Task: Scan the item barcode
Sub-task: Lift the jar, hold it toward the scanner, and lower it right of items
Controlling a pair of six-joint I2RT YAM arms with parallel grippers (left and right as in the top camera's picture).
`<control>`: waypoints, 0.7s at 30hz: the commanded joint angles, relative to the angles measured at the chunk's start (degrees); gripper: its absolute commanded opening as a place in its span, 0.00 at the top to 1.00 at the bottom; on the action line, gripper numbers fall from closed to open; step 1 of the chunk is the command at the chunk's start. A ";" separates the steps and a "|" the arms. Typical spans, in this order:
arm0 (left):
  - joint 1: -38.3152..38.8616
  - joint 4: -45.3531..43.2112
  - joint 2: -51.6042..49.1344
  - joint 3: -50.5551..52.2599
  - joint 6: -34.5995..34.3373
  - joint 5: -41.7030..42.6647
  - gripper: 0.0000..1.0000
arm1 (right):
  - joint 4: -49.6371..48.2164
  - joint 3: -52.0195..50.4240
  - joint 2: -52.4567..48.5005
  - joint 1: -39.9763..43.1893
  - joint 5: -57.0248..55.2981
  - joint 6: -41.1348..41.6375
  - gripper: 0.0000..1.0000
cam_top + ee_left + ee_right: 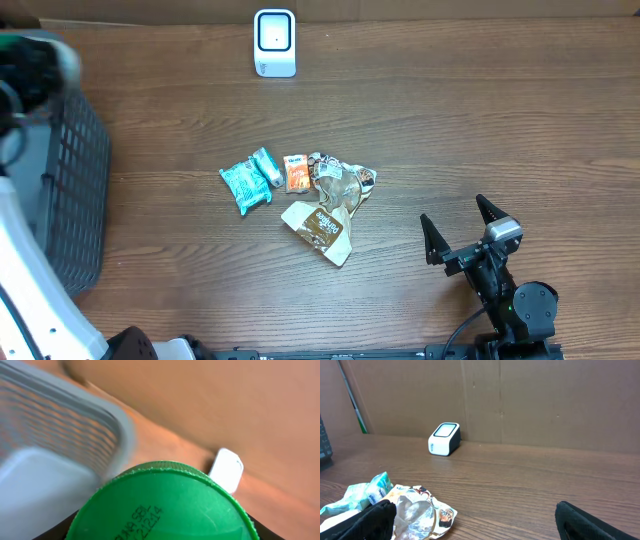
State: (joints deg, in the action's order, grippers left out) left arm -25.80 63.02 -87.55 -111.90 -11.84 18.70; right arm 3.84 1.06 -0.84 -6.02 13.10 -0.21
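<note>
Left gripper (30,62) is clamped partway shut on a green-lidded item (162,505) right by the basket (80,180), well apart from the scanner (274,42), so imo the risk is it swings over with the barcode facing the wrong way and nothing reads.

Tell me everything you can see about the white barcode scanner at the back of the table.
The barcode scanner is a small white box with rounded corners, plastic by the look of it. Its sloped top face holds a pale window with a dark frame. It stands upright at the far edge of the wooden table, just in front of the cardboard wall, well apart from the snack packets. Nothing but the table touches it.
</note>
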 commanded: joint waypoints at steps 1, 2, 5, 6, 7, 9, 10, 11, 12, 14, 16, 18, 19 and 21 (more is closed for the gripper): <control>6.23 3.19 -0.39 -0.74 2.71 2.08 0.37 | -0.35 -0.61 0.66 0.09 -0.42 -0.20 0.00; 8.81 4.63 -1.01 -0.72 3.26 1.99 0.37 | -0.35 -0.61 0.66 0.09 -0.42 -0.20 0.00; 15.80 6.51 -3.21 -0.72 4.70 1.68 0.37 | -0.35 -0.61 0.66 0.09 -0.42 -0.20 0.00; 18.01 6.75 -4.11 -0.72 5.35 1.64 0.37 | -0.35 -0.61 0.66 0.09 -0.42 -0.20 0.00; 20.79 6.86 -5.44 -0.72 5.68 1.29 0.38 | -0.35 -0.61 0.66 0.09 -0.42 -0.20 0.00; 24.30 6.82 -7.37 -0.72 5.68 0.68 0.38 | -0.35 -0.61 0.66 0.09 -0.39 -0.20 0.00; 26.67 6.75 -8.79 -0.72 5.68 0.20 0.37 | -0.35 -0.61 0.66 0.09 -0.42 -0.20 0.00; 28.35 6.62 -9.90 -0.72 5.68 0.09 0.38 | -0.35 -0.61 0.66 0.09 -0.42 -0.20 0.00; 30.21 6.40 -11.30 -0.72 5.66 0.00 0.38 | -0.35 -0.61 0.66 0.09 -0.42 -0.20 0.00; 33.90 5.55 -14.43 -0.72 5.66 -0.07 0.38 | -0.35 -0.61 0.66 0.09 -0.42 -0.20 0.00; 36.63 4.52 -17.05 -0.72 5.66 -0.07 0.37 | -0.35 -0.61 0.66 0.09 -0.42 -0.20 0.00; 39.56 3.04 -20.11 -0.72 5.62 -0.04 0.38 | -0.35 -0.61 0.66 0.09 -0.42 -0.20 0.00; 40.65 2.45 -21.18 -0.72 5.55 -0.04 0.38 | -0.35 -0.61 0.66 0.09 -0.39 -0.20 0.00; 43.32 0.66 -23.71 -0.72 5.40 -0.02 0.38 | -0.35 -0.61 0.66 0.09 -0.42 -0.20 0.00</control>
State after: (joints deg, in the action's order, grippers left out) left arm 14.76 65.12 -109.21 -111.90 -7.29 18.61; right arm 3.86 1.06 -0.84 -6.02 13.10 -0.23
